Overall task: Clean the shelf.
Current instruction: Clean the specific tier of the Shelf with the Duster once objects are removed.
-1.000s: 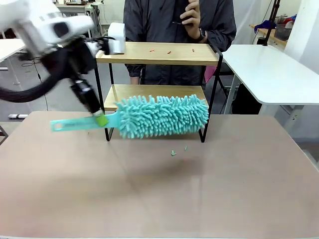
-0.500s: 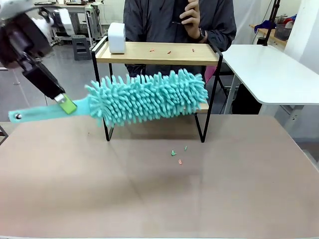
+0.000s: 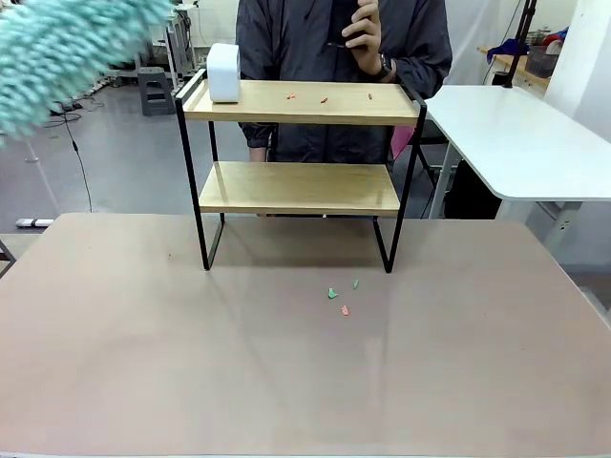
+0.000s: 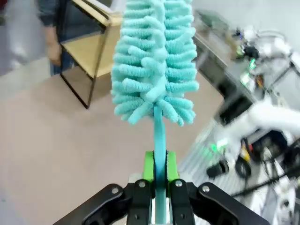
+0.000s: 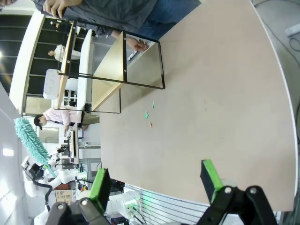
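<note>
The left gripper pinches the thin handle of a turquoise duster between its green pads, gripping near the fluffy head so the longer part of the handle sticks out behind the fingers. The front view has the head high at the upper left, above and to the left of the shelf and touching nothing. This is probably a carry height that lets the head clear the black frame.

The shelf stands at the far side of the table, with a person close behind it. Small coloured scraps lie on its top board, likely the next target, with a white block at the board's left end. More scraps lie on the table in front of the shelf.

The right gripper hangs spread and empty over the near table edge, seemingly kept out of the sweep.
</note>
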Motion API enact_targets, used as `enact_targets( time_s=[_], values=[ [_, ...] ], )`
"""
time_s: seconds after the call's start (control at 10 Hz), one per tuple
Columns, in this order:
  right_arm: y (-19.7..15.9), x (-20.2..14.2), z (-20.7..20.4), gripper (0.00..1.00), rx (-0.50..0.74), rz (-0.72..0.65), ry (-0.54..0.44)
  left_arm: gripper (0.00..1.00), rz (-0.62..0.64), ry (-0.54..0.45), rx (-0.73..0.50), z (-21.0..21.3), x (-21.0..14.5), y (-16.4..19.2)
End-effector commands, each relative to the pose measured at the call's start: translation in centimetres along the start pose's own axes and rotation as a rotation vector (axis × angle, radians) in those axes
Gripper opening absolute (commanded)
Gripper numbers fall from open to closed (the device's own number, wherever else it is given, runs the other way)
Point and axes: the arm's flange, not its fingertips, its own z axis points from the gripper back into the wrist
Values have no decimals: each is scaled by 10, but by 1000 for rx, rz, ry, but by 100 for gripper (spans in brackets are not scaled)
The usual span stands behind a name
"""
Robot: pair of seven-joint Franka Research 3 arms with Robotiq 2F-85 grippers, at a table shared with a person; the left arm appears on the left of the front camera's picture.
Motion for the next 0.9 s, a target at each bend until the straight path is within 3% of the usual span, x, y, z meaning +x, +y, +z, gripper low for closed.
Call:
enact_targets(
  time_s=[0.0,0.1,0.2,0.3,0.4,0.5,0.8],
  values=[
    [1,2,0,100,20,22,-13,12,216,-231,81,4,-25,44],
    [1,2,0,100,20,22,-13,12,394,-207,107,-2,-24,70],
    [1,2,0,100,20,22,-13,12,583,-120,110,-14,-19,96],
    [1,2,0,100,20,22,-13,12,774,-81,190,-27,-13,116],
    [1,2,0,100,20,22,-13,12,807,-19,163,-35,-7,126],
    [1,2,0,100,20,22,-13,12,571,-95,171,-10,-49,107],
    [1,2,0,100,20,22,-13,12,571,-95,171,-10,-49,107]
  ],
)
